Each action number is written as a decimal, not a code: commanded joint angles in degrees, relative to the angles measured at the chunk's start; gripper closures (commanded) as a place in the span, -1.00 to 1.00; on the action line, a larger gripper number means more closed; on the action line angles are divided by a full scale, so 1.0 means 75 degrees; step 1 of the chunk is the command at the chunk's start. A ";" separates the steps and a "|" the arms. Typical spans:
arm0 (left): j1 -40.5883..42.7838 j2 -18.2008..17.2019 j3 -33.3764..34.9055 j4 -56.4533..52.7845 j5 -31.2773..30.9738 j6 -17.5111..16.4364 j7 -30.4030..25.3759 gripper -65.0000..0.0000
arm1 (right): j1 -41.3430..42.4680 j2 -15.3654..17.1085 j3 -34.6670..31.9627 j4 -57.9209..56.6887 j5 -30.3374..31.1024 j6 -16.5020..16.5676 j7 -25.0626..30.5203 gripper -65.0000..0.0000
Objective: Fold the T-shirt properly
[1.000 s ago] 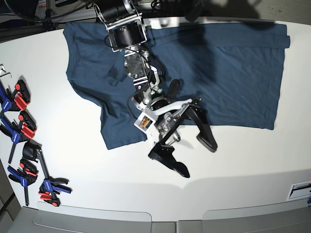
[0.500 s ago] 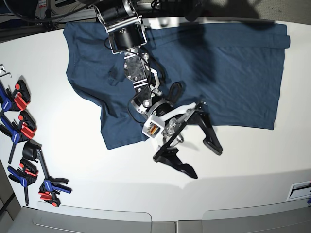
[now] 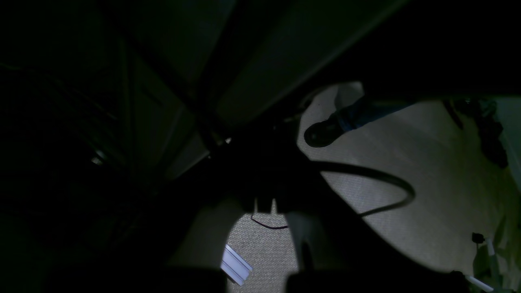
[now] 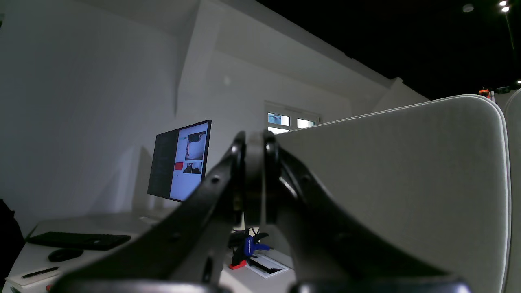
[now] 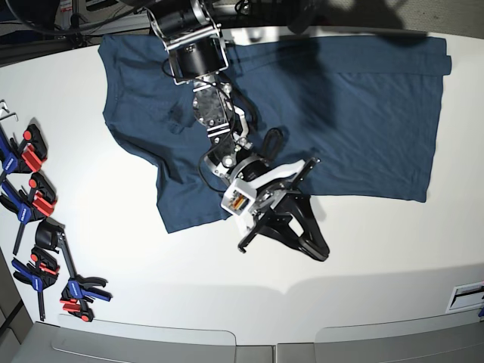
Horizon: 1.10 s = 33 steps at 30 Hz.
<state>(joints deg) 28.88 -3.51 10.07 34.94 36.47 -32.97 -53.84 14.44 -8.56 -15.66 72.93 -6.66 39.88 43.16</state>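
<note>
White table [image 5: 393, 242]: T-shirt [image 5: 363, 113] behind closed right claw [image 5: 318, 253].

matt cloth T-shirt [image 5: 363, 113], smooth white table [image 5: 113, 249]

right arm [image 5: 215, 113] — black, silver joints | right gripper [image 5: 316, 251] — black curved fingers, white mount

place: office-lab | cues: monitor [image 4: 181, 160], keyboard [image 4: 73, 240], partition [image 4: 407, 183], spring clamps [image 5: 34, 200]
</note>
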 commanded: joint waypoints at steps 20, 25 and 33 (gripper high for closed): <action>0.0064 0.0195 0.0064 0.0087 -0.0067 -0.0289 -0.1011 1.00 | 0.0221 -0.0059 0.0871 0.0140 0.0117 0.0016 -0.3177 1.00; 0.0064 0.0195 0.0064 0.0087 -0.0067 -0.0289 -0.1011 1.00 | 0.0210 -0.0059 0.2136 0.0050 0.0746 0.0016 -0.3998 1.00; 0.0064 0.0192 0.0064 0.0087 -0.0067 -0.0289 -0.1014 1.00 | 0.0213 -0.0059 0.4409 -0.0766 0.0530 0.0016 -0.4109 1.00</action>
<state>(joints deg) 28.88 -3.53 10.07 34.92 36.53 -32.97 -53.93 14.63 -8.78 17.76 66.26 -3.18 39.70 10.81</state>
